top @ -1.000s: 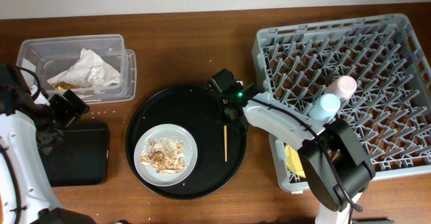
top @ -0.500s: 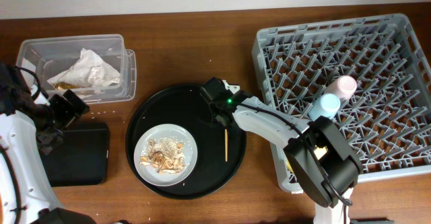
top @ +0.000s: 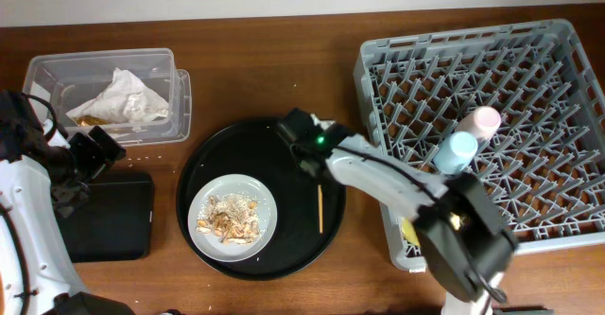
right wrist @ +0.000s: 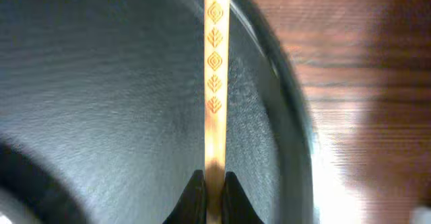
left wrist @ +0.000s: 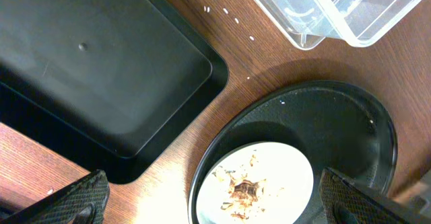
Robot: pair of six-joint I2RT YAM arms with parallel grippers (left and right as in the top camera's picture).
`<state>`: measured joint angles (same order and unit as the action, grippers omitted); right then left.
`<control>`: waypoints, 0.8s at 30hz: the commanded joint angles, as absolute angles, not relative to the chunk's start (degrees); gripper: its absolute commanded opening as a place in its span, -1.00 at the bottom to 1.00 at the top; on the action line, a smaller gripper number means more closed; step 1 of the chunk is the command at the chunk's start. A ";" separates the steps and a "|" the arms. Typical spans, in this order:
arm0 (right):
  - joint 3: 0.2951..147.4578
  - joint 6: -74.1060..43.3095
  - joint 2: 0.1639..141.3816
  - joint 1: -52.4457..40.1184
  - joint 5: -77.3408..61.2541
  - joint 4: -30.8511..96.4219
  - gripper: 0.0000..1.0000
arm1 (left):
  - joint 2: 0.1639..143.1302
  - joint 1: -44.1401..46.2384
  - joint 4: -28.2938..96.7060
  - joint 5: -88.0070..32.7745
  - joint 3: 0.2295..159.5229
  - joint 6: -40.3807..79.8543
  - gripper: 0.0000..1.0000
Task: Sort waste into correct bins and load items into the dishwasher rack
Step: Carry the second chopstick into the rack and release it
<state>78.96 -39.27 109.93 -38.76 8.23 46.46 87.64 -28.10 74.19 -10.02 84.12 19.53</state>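
My right gripper [right wrist: 214,190] is shut on one wooden chopstick [right wrist: 215,83] over the round black tray's right side. In the overhead view the chopstick [top: 319,209] sticks out below my right wrist [top: 307,143]. The round plate [top: 232,194] with flaky food scraps [top: 227,222] sits in that tray. The clear box [top: 57,69] holds the white napkin [top: 123,96] and brown wrapper [top: 88,119]. My left gripper [left wrist: 215,197] is open and empty, by the shallow black tray [top: 113,216]. The pink cup [top: 486,121], blue cup [top: 460,149] and partly hidden yellow bowl [top: 410,226] are in the rack [top: 529,78].
The large round black tray [top: 293,168] lies mid-table between the shallow black tray and the rack. The clear box's lid [top: 182,107] leans at its right side. Small white crumbs [left wrist: 225,15] lie on the wood between box and shallow tray [left wrist: 101,69].
My right wrist has moved only a little over the round tray. The chopstick has shifted slightly right and toward the front. The left arm has not moved.
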 commanded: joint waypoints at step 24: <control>84.44 -2.61 102.59 -10.85 -2.13 48.80 0.15 | 86.98 -28.29 74.22 -10.02 84.88 20.10 0.98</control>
